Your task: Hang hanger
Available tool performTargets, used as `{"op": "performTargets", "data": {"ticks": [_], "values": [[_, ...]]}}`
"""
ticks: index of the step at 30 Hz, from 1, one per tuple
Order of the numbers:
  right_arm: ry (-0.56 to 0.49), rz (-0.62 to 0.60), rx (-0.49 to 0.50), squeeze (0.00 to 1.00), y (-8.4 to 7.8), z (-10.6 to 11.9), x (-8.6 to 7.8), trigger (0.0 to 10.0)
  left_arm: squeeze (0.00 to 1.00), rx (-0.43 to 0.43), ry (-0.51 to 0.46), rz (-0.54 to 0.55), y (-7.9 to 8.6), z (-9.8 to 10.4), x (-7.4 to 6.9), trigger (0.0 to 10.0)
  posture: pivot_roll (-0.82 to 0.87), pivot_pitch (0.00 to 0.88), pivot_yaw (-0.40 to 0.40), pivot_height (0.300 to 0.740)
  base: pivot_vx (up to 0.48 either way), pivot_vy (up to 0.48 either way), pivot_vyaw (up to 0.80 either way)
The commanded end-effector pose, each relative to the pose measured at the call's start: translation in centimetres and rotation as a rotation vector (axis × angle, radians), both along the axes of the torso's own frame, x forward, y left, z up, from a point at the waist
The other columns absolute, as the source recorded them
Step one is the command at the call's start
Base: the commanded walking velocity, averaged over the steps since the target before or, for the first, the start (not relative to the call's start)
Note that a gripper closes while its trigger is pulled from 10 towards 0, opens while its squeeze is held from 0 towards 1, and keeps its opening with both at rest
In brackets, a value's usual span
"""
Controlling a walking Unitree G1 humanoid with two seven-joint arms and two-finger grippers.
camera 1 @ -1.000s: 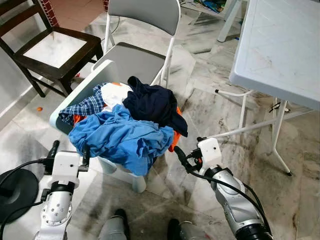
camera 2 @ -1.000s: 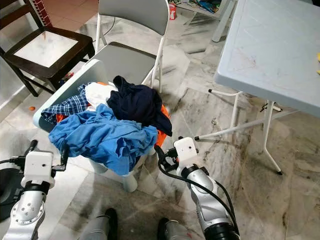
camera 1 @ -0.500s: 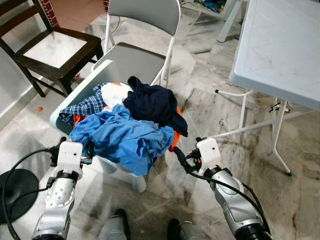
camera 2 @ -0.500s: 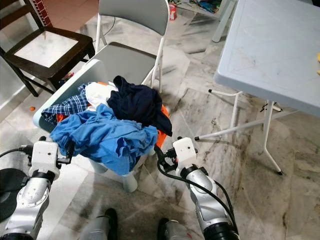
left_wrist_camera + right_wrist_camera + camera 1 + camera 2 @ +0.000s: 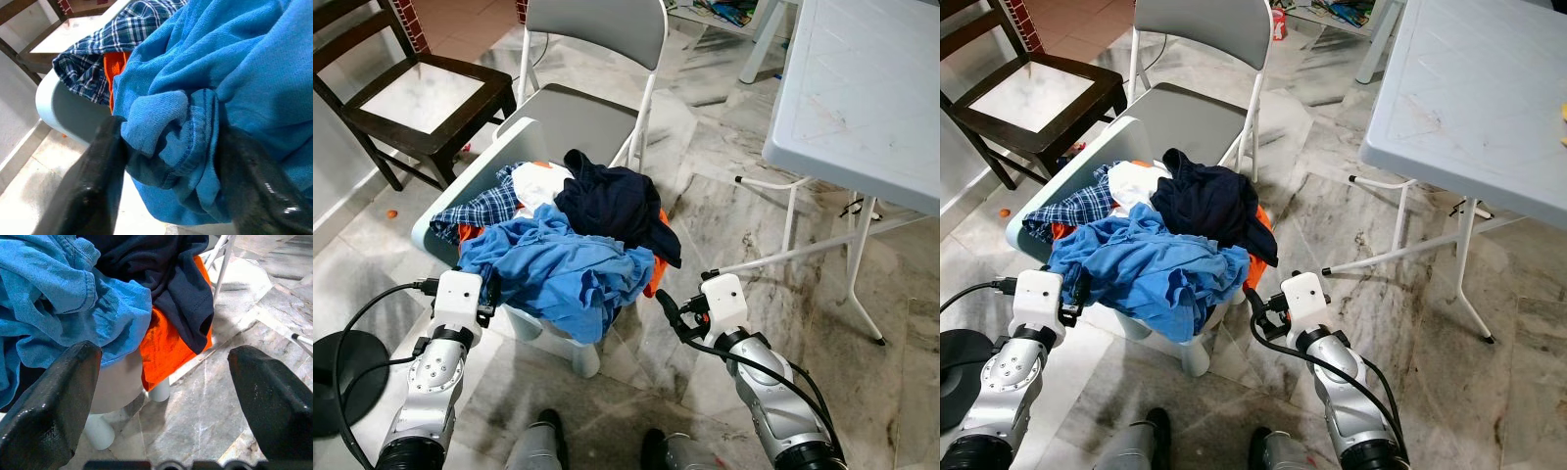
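Plastic chair: pale, on the floor before a grey folding chair point(image 5: 597, 59); heaped with a blue shirt point(image 5: 563, 274), navy garment point(image 5: 612, 201), plaid cloth point(image 5: 480, 211) and orange fabric point(image 5: 166, 345).

Left end effector point(image 5: 166, 161): at the basket's near-left edge, fingers spread around a bunched fold of the blue shirt, cloth touching both; not visibly clamped.

Right end effector point(image 5: 161, 396): wide, empty, low beside the plastic chair's near-right corner, facing the heap.

Hanger: none can be made out, so its place, long axis and pointing cannot be told; possibly buried in the laundry.

Progress: judged early. Nothing hung; no rail seen. Left: find the hanger, lift it, carry it to a rail.

Also: dark wooden chair point(image 5: 421, 98), white desk point(image 5: 862, 88).
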State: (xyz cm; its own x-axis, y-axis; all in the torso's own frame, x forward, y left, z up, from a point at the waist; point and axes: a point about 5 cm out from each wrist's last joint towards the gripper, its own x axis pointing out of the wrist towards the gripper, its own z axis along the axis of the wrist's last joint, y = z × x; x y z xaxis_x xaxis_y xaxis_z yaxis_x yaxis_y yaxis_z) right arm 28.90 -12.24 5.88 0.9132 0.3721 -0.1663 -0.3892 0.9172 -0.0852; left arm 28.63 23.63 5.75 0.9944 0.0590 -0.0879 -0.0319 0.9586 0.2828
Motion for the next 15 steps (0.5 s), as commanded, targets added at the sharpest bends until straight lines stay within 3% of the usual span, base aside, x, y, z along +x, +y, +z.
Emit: {"op": "performTargets", "data": {"ticks": [1,15], "values": [[0.007,-0.013,-0.002,0.0,-0.23,-0.24,-0.16,10.0,0.0,-0.004,0.009,0.009,0.19,-0.39,-0.27,0.0,0.04,0.228,-0.044,0.74,0.0,0.0,0.0],[0.004,-0.015,-0.002,0.0,-0.15,-0.17,0.03,10.0,0.0,0.004,-0.024,0.021,0.41,-0.1,-0.2,0.0,0.04,0.225,-0.043,0.74,0.0,0.0,0.0]]}}
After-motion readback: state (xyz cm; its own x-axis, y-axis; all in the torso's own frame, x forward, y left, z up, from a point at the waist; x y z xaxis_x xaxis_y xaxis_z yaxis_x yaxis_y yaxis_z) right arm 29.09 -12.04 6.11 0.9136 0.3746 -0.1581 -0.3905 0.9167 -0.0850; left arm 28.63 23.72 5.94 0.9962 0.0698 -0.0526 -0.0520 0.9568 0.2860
